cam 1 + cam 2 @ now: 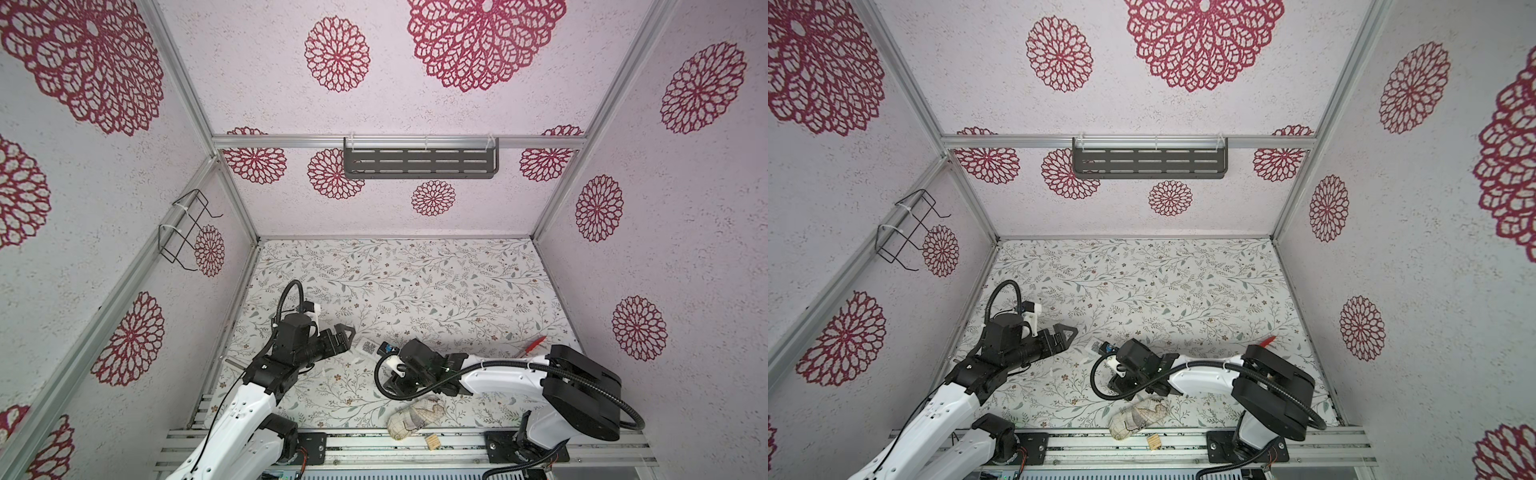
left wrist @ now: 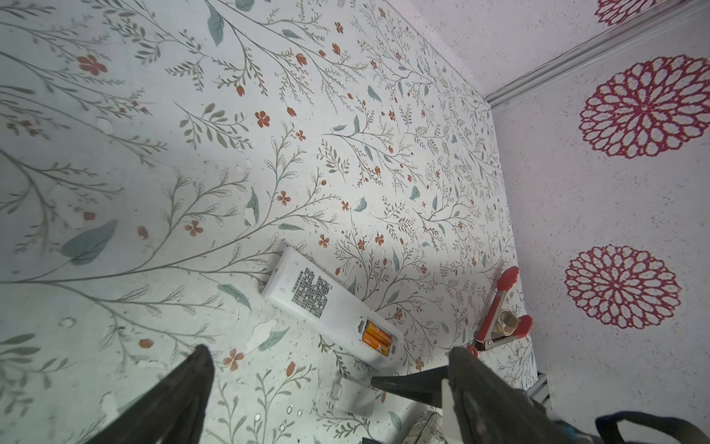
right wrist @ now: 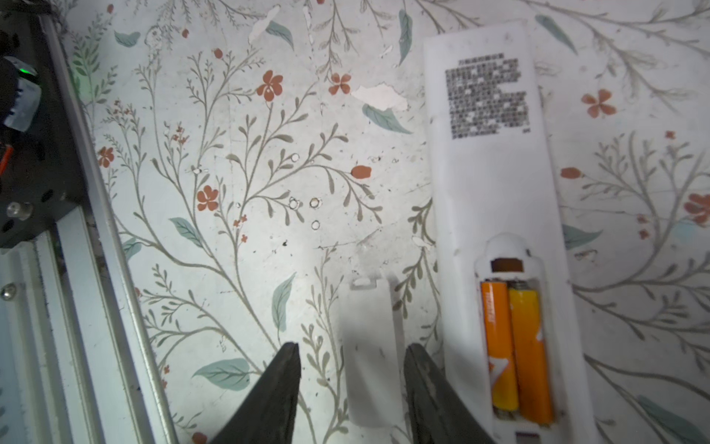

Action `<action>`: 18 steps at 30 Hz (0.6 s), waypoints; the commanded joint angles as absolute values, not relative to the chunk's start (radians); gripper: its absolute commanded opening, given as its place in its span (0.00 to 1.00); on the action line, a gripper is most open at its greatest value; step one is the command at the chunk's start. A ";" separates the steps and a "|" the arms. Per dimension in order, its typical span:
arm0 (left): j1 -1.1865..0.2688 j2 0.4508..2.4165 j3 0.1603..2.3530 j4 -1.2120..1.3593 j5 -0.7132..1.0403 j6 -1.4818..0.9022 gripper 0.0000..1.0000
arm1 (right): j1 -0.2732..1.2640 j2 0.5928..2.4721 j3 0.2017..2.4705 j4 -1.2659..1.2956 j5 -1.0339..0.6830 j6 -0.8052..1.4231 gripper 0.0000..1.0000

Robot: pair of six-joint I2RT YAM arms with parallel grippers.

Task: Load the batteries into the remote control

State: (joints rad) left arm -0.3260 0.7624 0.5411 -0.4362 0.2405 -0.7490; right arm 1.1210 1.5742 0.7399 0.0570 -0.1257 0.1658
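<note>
On the floral-printed worktop both arms reach low toward the middle. The slim white plastic remote control lies face down just beyond the left fingers, which are spread wide and empty. It lies just beside the right fingers, parted either side of a white rectangular battery cover. Two orange cylindrical batteries sit in the remote's uncovered compartment.

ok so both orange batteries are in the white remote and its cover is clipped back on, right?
Not quite: both slim orange cylindrical batteries are in the slim white plastic remote control, but its small white plastic cover is off, lying on the floral tabletop beside it. The right wrist view shows it.
</note>
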 commanded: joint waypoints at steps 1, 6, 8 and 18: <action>-0.309 0.716 0.566 -0.506 0.201 -0.750 0.97 | 1.125 1.597 0.775 0.009 -0.092 0.132 0.48; -0.303 0.706 0.566 -0.505 0.207 -0.747 0.98 | 1.125 1.633 0.794 -0.011 -0.032 0.138 0.48; -0.302 0.707 0.565 -0.501 0.210 -0.746 0.98 | 1.124 1.644 0.800 -0.015 -0.034 0.136 0.48; -0.296 0.714 0.560 -0.486 0.216 -0.743 0.98 | 1.158 1.676 0.822 -0.032 -0.020 0.121 0.42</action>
